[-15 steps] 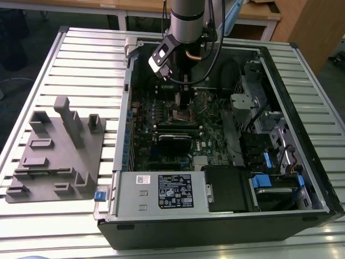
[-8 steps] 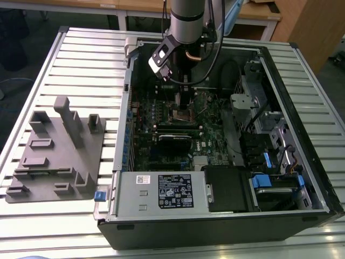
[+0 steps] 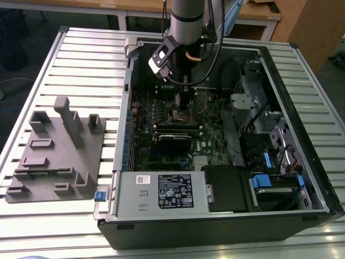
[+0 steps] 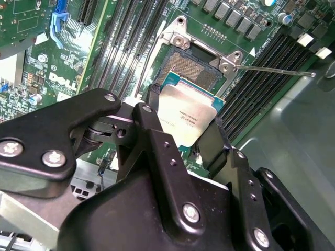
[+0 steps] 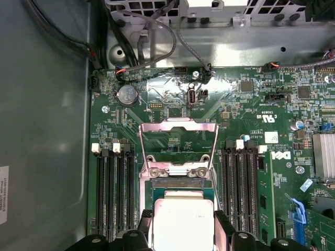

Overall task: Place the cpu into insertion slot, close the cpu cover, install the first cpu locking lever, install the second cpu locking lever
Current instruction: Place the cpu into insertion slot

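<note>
Step 1 in hand: black two-finger gripper (image 4: 183,112) clamped on flat silvery-grey square cpu (image 4: 187,119), hovering just over dark square insertion slot (image 4: 191,70) mid green circuit board (image 5: 235,107). Thin silvery cpu cover frame (image 5: 178,124) is flipped open. Seating prob. needs square alignment and a gentle drop.

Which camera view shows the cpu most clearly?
The second wrist view: the cpu shows nearly its whole metal top between the jaws. The first wrist view cuts part of it off. In the exterior view the arm covers that spot.
</note>
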Action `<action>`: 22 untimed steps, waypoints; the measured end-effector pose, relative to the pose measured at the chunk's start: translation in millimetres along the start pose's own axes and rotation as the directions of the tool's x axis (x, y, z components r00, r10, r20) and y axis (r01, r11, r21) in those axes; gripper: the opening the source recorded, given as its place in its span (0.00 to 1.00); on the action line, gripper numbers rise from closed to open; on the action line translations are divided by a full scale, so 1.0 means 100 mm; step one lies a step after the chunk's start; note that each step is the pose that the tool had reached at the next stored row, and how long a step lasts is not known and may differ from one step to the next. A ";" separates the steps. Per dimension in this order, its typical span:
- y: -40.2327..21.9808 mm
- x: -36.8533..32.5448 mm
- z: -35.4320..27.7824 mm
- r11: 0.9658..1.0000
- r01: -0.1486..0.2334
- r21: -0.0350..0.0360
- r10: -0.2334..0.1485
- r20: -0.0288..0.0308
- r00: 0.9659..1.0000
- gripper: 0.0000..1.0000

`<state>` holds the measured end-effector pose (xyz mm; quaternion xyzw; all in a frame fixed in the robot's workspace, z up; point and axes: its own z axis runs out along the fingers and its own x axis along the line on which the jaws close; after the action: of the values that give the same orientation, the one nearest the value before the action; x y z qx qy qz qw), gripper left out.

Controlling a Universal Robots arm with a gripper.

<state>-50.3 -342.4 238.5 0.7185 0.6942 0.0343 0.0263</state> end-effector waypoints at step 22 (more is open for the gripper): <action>0.001 0.000 -0.015 1.000 0.000 0.000 0.000 0.000 1.000 0.54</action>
<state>-50.3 -342.4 240.1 0.7185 0.6942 0.0344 0.0263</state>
